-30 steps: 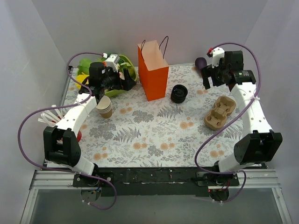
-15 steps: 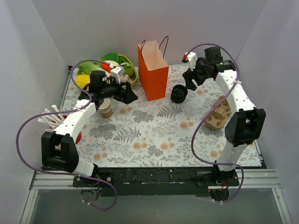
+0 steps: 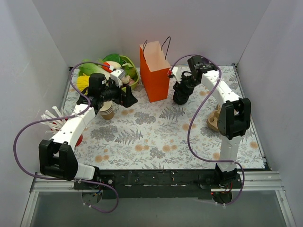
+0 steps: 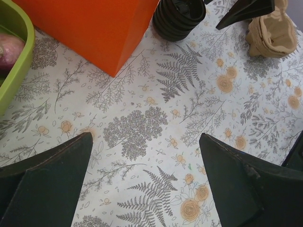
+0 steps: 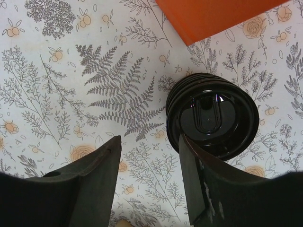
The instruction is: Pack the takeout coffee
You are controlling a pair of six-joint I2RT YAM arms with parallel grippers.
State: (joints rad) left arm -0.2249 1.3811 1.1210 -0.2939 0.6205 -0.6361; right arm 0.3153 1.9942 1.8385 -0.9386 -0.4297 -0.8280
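Right wrist view shows the right gripper point(image 5: 149, 177) part-closed and empty beside the stack of black lids point(image 5: 212, 120) near the orange bag point(image 5: 213, 16), likely lining up a grab, while the left gripper point(image 4: 142, 182) hangs wide open by the stacked cups point(image 3: 107, 109).

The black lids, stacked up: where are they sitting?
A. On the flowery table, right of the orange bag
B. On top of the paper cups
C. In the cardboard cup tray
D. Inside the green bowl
A: the stack of black lids stands on the flowery table, just right of the orange bag, with the right gripper over it.
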